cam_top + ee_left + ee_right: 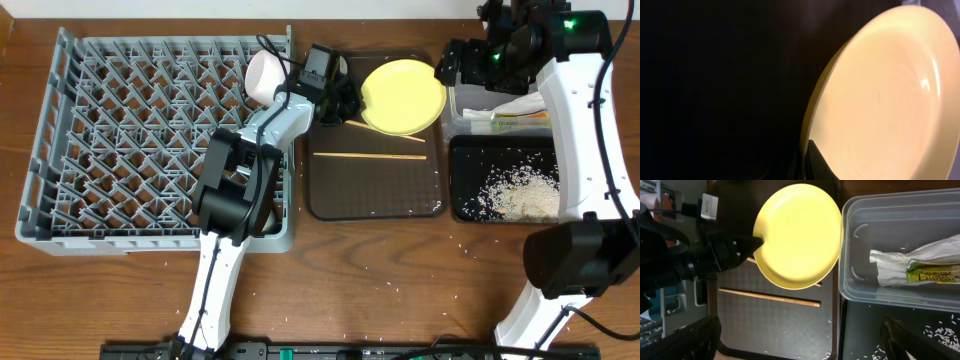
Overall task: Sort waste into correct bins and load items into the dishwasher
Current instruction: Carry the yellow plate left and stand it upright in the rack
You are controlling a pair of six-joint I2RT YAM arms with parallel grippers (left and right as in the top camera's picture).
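The round yellow plate (402, 95) (797, 235) is over the back of the brown serving tray (375, 195). My left gripper (350, 100) (807, 160) is shut on its left rim, and the plate (880, 100) fills the right part of the left wrist view. One chopstick (380, 156) (770, 297) lies on the tray; a second (390, 128) pokes out from under the plate. A white cup (265, 72) sits in the grey dishwasher rack (130, 150) at its back right. My right gripper (470, 60) (800, 345) is open and empty, high above the bins.
The clear tub (460, 118) (845, 255) holds the snack wrapper (520, 115) (920, 267). In front of it the black tray (468, 165) (865, 330) holds white rice crumbs (520, 190) (940, 332). A few crumbs (400, 285) lie on the table.
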